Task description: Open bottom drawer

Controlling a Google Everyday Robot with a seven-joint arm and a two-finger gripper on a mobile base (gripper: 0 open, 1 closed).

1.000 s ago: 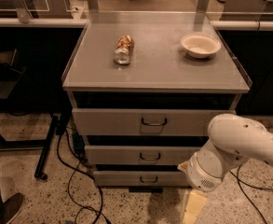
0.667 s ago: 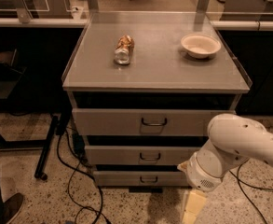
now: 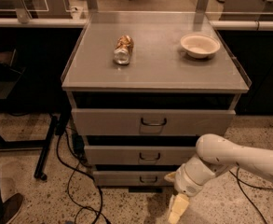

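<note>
Pincer (image 3: 178, 210) pointing down, grip open, bottom drawer (image 3: 126, 178) near, upper left

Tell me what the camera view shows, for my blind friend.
The cream tool of a white robot arm hangs low by the right end of the slim grey metal bottom drawer of a three-drawer cabinet. On its grey top lie a crushed metal can and a white bowl.

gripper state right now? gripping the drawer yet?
Gripper: open. It hangs near the floor, below and right of the bottom drawer, off its handle.
</note>
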